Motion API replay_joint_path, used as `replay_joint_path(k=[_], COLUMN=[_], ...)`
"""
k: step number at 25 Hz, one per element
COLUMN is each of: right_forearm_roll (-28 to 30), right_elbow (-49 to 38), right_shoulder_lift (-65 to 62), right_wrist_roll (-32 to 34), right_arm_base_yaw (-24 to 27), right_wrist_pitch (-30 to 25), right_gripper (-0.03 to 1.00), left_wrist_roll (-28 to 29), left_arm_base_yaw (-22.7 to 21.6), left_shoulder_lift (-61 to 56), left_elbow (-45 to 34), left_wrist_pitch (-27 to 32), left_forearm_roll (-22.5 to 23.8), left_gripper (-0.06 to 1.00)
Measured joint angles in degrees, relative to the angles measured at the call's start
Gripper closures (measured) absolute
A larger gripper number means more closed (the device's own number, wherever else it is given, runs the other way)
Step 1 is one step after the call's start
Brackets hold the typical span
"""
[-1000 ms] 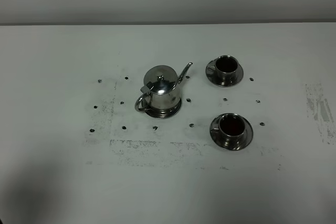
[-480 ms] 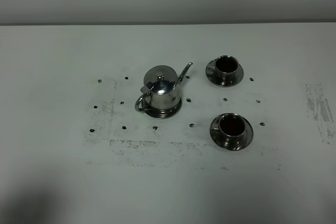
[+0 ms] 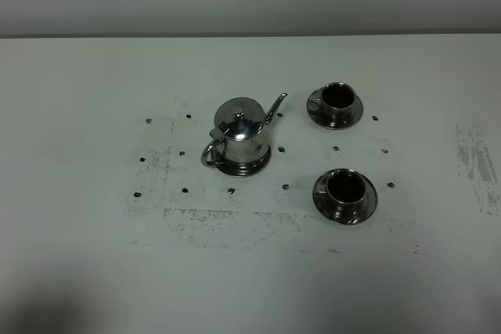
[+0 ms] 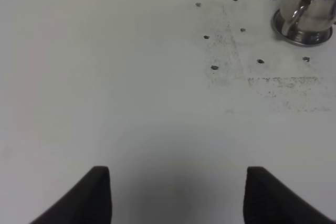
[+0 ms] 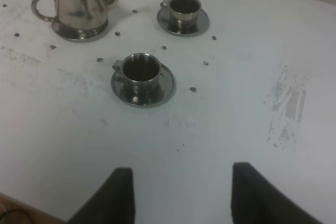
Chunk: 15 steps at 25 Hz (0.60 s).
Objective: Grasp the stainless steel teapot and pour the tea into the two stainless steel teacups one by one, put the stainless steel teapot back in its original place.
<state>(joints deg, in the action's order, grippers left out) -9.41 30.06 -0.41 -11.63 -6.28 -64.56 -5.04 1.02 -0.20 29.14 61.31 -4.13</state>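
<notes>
Both hands, left (image 4: 176, 195) and right (image 5: 181, 195), hang open over the white bench (image 3: 78, 232), gripping nothing. From here, I'd take the shiny steel teapot (image 3: 241, 135), centre frame, squarely by its loop handle (image 3: 209, 153), keeping the curved spout toward the two small steel teacups (image 3: 344, 188) at right.

text: none legible | labels: none | brands: none | numbers: none
</notes>
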Motion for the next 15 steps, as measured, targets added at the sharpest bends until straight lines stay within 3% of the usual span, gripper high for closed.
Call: replay_joint_path(k=[15], right_forearm_roll=[0.0], right_elbow=[0.0], right_shoulder_lift=[0.0], right_wrist_roll=[0.0], right_arm_base_yaw=[0.0], right_wrist_pitch=[0.0], right_gripper=[0.56], left_wrist_roll=[0.05], left_arm_base_yaw=[0.0], left_shoulder_lift=[0.0], left_elbow=[0.0], left_wrist_pitch=[0.0], left_forearm_roll=[0.0], left_gripper=[0.42])
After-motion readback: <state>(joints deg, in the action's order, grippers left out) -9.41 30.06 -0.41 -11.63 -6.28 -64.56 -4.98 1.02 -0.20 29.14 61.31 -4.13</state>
